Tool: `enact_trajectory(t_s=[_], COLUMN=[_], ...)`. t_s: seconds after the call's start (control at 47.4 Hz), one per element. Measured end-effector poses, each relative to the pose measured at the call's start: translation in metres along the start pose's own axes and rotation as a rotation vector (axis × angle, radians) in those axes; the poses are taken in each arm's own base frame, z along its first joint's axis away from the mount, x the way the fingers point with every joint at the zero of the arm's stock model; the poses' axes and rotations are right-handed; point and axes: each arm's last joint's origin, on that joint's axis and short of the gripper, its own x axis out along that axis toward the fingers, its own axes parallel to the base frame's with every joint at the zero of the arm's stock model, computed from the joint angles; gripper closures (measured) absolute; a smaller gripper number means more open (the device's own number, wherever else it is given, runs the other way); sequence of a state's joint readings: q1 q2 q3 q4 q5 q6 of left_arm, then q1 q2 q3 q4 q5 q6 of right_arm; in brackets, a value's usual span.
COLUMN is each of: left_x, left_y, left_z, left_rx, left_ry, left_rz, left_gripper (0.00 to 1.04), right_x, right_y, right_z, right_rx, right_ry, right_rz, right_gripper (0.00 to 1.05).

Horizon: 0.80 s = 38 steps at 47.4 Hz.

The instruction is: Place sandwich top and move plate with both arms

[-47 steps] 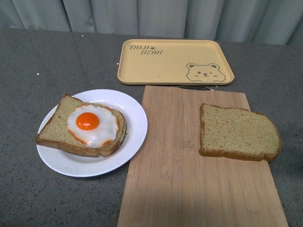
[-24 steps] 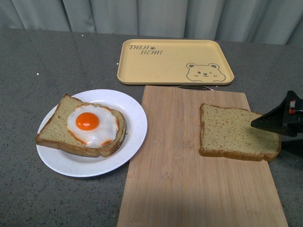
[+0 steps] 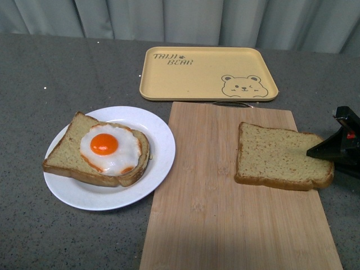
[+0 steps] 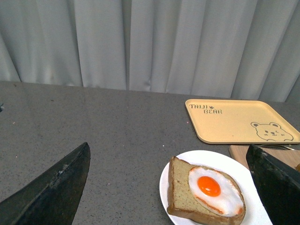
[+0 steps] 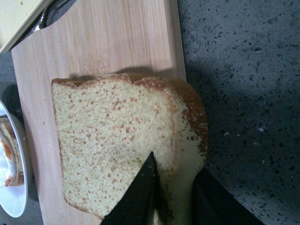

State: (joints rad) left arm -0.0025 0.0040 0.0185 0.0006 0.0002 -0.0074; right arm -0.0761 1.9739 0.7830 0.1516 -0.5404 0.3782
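Two slices of bread are in view, and only one is on the plate. The sandwich top (image 3: 281, 154) lies flat on the right part of the wooden cutting board (image 3: 208, 185), well apart from the white plate (image 3: 160, 163). That plate sits on the grey worktop (image 3: 56, 73) just left of the board and carries the egg-topped slice (image 3: 107, 149). A yellow bear tray (image 3: 202, 73) lies behind the board and is not involved.

Right gripper (image 5: 176, 187): at the rounded crust end of the sandwich top. One finger lies over the upper face and the other against the outer edge, with a narrow strip of crust between them. The fingers appear drawn in and nipping the bread, though how firm the hold is cannot be confirmed.

Left gripper (image 4: 167, 147): fingers spread wide, holding nothing, poised above the worktop on the plate's side. It does not show in the front view.

Step in hand, as judged: securing the sandwich top for pickup. Placement and the plate move are not yet done.

The next move calls for a clean lift clear of the board and a carry leftward over the plate. The slice should then be lowered squarely onto the egg. The hold is at one end only, so the soft slice may droop or slip.
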Motion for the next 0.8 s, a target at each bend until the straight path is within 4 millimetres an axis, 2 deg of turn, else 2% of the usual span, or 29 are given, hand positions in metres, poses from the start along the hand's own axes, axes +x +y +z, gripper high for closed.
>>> enact_trajectory(t_s=[0.105, 0.232, 0.338, 0.422, 0.506, 0.738, 0.802], left_x=[0.000, 0.000, 0.000, 0.000, 0.000, 0.000, 0.000], left_y=[0.000, 0.000, 0.000, 0.000, 0.000, 0.000, 0.000], left_z=[0.000, 0.000, 0.000, 0.000, 0.000, 0.000, 0.000], left_rx=[0.000, 0.000, 0.000, 0.000, 0.000, 0.000, 0.000], left_ry=[0.000, 0.000, 0.000, 0.000, 0.000, 0.000, 0.000], left_rz=[0.000, 0.000, 0.000, 0.000, 0.000, 0.000, 0.000], left_gripper=[0.07, 0.07, 0.07, 0.07, 0.07, 0.07, 0.07], right_x=[-0.012, -0.026, -0.025, -0.014, 0.007, 0.066, 0.076], right_y=[0.013, 0.049, 0.082, 0.108, 0.128, 0.168, 0.174], right_z=[0.000, -0.005, -0.015, -0.023, -0.034, -0.061, -0.065], right_rx=[-0.001, -0.033, -0.048, -0.040, -0.004, 0.071, 0.083], right_ry=[-0.024, -0.088, -0.113, -0.120, -0.092, 0.049, 0.072], right_rz=[0.051, 0.209, 0.390, 0.504, 0.566, 0.605, 0.611], right_gripper=[1.02, 1.02, 1.02, 1.02, 1.02, 1.02, 1.02])
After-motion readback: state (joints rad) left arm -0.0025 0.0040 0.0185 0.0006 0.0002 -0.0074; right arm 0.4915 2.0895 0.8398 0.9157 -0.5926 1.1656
